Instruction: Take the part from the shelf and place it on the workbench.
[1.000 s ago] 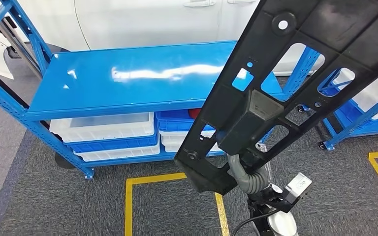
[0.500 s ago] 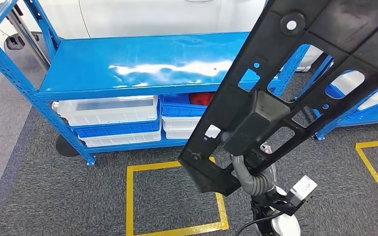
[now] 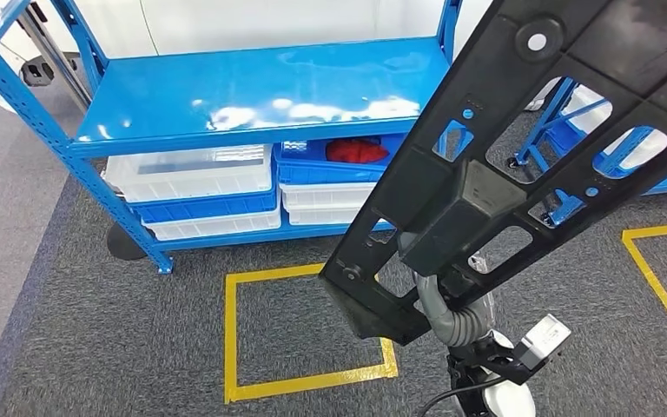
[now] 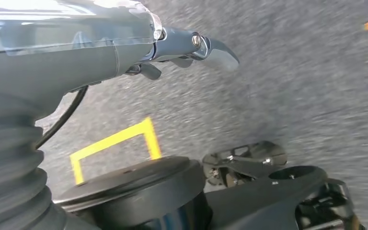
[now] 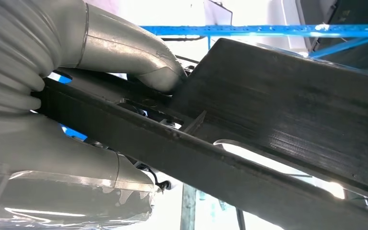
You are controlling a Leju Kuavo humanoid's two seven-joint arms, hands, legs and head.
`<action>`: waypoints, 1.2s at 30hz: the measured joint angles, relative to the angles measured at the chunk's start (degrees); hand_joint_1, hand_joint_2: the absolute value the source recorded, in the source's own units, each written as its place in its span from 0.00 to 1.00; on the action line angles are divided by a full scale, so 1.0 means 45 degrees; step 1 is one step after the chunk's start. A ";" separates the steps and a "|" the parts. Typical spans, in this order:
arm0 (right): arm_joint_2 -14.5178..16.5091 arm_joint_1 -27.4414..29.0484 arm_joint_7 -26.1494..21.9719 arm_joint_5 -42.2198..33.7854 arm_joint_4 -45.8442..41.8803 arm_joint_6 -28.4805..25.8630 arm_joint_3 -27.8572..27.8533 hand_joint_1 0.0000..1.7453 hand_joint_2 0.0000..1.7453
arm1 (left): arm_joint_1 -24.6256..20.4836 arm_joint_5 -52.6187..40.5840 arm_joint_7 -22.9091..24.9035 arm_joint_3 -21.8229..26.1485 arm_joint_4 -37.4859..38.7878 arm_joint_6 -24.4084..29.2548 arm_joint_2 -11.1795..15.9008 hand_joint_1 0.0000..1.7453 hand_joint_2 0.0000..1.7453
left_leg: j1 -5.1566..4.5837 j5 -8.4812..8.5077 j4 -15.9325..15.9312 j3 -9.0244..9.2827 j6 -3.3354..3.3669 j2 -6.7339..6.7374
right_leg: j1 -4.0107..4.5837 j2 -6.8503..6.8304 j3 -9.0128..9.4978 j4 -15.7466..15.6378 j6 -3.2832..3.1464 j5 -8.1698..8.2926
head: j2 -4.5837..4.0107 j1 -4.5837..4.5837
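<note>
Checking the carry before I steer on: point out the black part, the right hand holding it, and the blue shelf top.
black part (image 3: 521, 139), head view, on its flat upper face.
right hand (image 5: 124, 50), right wrist view, on the grey thumb over the part.
blue shelf top (image 3: 252, 91), head view, on its bare surface.

Part (image 3: 521, 156): black moulded plastic, matt, faintly grained. Shelf (image 3: 252, 95): blue painted metal, glossy, with bright reflections on its top board. Bins (image 3: 193, 187): smooth plastic, white and blue. Floor (image 3: 69, 347): grey carpet, rough and matt, marked with smooth yellow tape (image 3: 230, 339). Right hand (image 5: 124, 52): smooth grey casing behind a ribbed rubbery cover.
</note>
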 joint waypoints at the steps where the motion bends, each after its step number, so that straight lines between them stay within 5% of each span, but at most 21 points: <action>1: 0.0000 0.0002 -0.0004 -0.0001 -0.0002 0.0001 0.0000 1.00 1.00 | -0.0001 0.0001 0.0002 -0.0005 0.0000 0.0001 0.0003 0.00 1.00 | 0.0012 0.0115 -0.0927 0.0687 0.0015 -0.0007 | 0.0006 0.0014 -0.0199 0.0098 0.0055 0.0104 | 0.0000 0.0000; 3: 0.0000 -0.0001 -0.0016 -0.0013 -0.0005 0.0005 -0.0002 1.00 1.00 | 0.0001 0.0007 -0.0005 -0.0013 0.0000 0.0011 0.0004 0.00 1.00 | -0.0023 -0.0163 -0.2678 0.1792 0.0126 -0.0035 | 0.0023 0.0018 -0.0450 0.0245 0.0204 0.0316 | 0.0000 0.0001; 5: 0.0001 -0.0017 -0.0045 -0.0039 -0.0004 0.0016 -0.0005 1.00 1.00 | 0.0024 0.0039 -0.0011 -0.0018 0.0000 0.0030 -0.0001 0.00 1.00 | -0.0084 -0.0350 -0.3246 0.1999 0.0293 -0.0050 | 0.0015 0.0003 -0.0517 0.0231 0.0369 0.0576 | 0.0000 0.0002; 7: 0.0001 -0.0025 -0.0085 -0.0088 0.0010 0.0023 -0.0007 1.00 1.00 | 0.0078 0.0089 0.0012 -0.0015 -0.0001 0.0069 -0.0005 0.00 1.00 | -0.0060 -0.0077 -0.3221 0.1768 0.0494 0.0014 | -0.0035 0.0026 -0.0624 0.0304 0.0516 0.0488 | 0.0000 0.0002; 9: 0.0000 -0.0026 -0.0114 -0.0144 0.0033 0.0032 -0.0010 1.00 1.00 | 0.0113 0.0120 0.0062 -0.0008 -0.0007 0.0157 0.0006 0.00 1.00 | -0.0035 0.0274 -0.3254 0.1439 0.0681 0.0091 | -0.0079 0.0054 -0.0948 0.1174 0.0644 -0.0576 | 0.0000 0.0002; 11: -0.0001 -0.0028 -0.0131 -0.0174 0.0063 0.0058 -0.0009 1.00 1.00 | 0.0136 0.0124 0.0112 -0.0005 -0.0013 0.0253 0.0018 0.00 1.00 | -0.0071 0.0605 -0.3229 0.1034 0.0752 0.0113 | -0.0101 0.0056 -0.1352 0.2834 0.0755 -0.1845 | 0.0000 0.0002; 12: -0.0001 -0.0027 -0.0136 -0.0177 0.0082 0.0075 -0.0008 1.00 1.00 | 0.0155 0.0123 0.0128 -0.0002 -0.0015 0.0287 0.0018 0.00 1.00 | -0.0086 0.0768 -0.3200 0.0810 0.0747 0.0117 | -0.0108 0.0056 -0.1446 0.3574 0.0795 -0.2087 | 0.0000 0.0004; 14: 0.0000 -0.0027 -0.0144 -0.0181 0.0104 0.0095 -0.0006 1.00 1.00 | 0.0172 0.0118 0.0137 0.0002 -0.0015 0.0346 0.0017 0.00 1.00 | -0.0101 0.1055 -0.3106 0.0322 0.0708 0.0121 | -0.0110 0.0056 -0.1072 0.3944 0.0809 -0.1687 | 0.0000 0.0004; 16: 0.0000 -0.0039 -0.0152 -0.0186 0.0103 0.0100 -0.0006 1.00 1.00 | 0.0152 0.0108 0.0073 0.0006 -0.0017 0.0400 0.0011 0.00 1.00 | -0.0107 0.1269 -0.2999 -0.0079 0.0638 0.0110 | -0.0098 0.0048 0.0180 0.2627 0.0715 -0.1175 | 0.0000 0.0004; 18: 0.0000 -0.0050 -0.0169 -0.0192 0.0086 0.0096 -0.0006 1.00 1.00 | 0.0132 0.0081 -0.0052 0.0004 -0.0022 0.0435 -0.0001 0.00 1.00 | -0.0140 0.1432 -0.2928 -0.0255 0.0521 0.0103 | -0.0024 0.0031 0.1551 0.0768 0.0520 -0.1465 | 0.0000 0.0002; 19: -0.0001 -0.0055 -0.0186 -0.0200 0.0077 0.0094 -0.0006 1.00 1.00 | 0.0125 0.0068 -0.0106 0.0002 -0.0024 0.0443 -0.0007 0.00 1.00 | -0.0144 0.1519 -0.2922 -0.0277 0.0449 0.0108 | 0.0026 0.0024 0.1919 0.0207 0.0412 -0.1677 | 0.0000 0.0001; 21: -0.0001 -0.0052 -0.0212 -0.0217 0.0068 0.0091 -0.0010 1.00 1.00 | 0.0121 0.0051 -0.0156 0.0001 -0.0024 0.0450 -0.0017 0.00 1.00 | -0.0135 0.1678 -0.2945 -0.0296 0.0291 0.0116 | 0.0055 0.0015 0.1993 -0.0107 0.0201 -0.1669 | 0.0000 0.0002; 23: 0.0001 -0.0054 -0.0221 -0.0227 0.0069 0.0108 -0.0012 1.00 1.00 | 0.0118 0.0055 -0.0197 0.0001 -0.0027 0.0457 -0.0021 0.00 1.00 | -0.0106 0.1378 -0.2630 -0.0466 0.0153 0.0073 | 0.0006 -0.0014 0.1878 -0.0187 0.0002 -0.1459 | 0.0000 0.0001; 27: 0.0000 -0.0036 -0.0221 -0.0310 0.0085 0.0216 -0.0015 1.00 1.00 | 0.0038 0.0081 -0.0282 0.0005 -0.0034 0.0464 -0.0017 0.00 1.00 | -0.0058 -0.0467 0.0305 -0.1383 -0.0032 0.0026 | -0.0001 -0.0008 0.1473 -0.0183 -0.0131 -0.1112 | 0.0000 0.0001; 29: 0.0000 -0.0027 -0.0211 -0.0414 0.0101 0.0261 -0.0015 1.00 1.00 | 0.0020 0.0070 -0.0278 0.0003 -0.0034 0.0464 -0.0018 0.00 1.00 | -0.0029 -0.0354 0.0448 -0.1092 -0.0059 0.0020 | -0.0001 0.0125 0.1282 -0.0108 -0.0078 -0.1008 | 0.0000 0.0002; 31: -0.0001 -0.0025 -0.0202 -0.0546 0.0105 0.0310 -0.0015 1.00 1.00 | 0.0072 0.0050 -0.0256 0.0001 -0.0034 0.0461 -0.0017 0.00 1.00 | 0.0020 0.0298 -0.1124 -0.0041 -0.0019 -0.0143 | -0.0017 0.0309 0.1148 0.0004 -0.0024 -0.0969 | 0.0000 0.0002; 33: -0.0004 -0.0041 -0.0188 -0.0643 0.0105 0.0386 -0.0019 1.00 1.00 | 0.0147 0.0038 -0.0241 0.0001 -0.0034 0.0452 -0.0025 0.00 1.00 | 0.0043 0.0569 -0.2518 0.0784 0.0049 -0.0516 | -0.0013 0.0499 0.0992 0.0119 0.0077 -0.0921 | 0.0000 0.0001; 36: -0.0016 -0.0033 -0.0157 -0.0698 0.0103 0.0461 -0.0035 1.00 1.00 | 0.0173 0.0013 -0.0229 -0.0004 -0.0034 0.0438 -0.0056 0.00 1.00 | 0.0059 0.0509 -0.2975 0.0924 0.0173 -0.0537 | -0.0001 0.0765 0.0758 0.0182 0.0323 -0.0787 | 0.0000 0.0001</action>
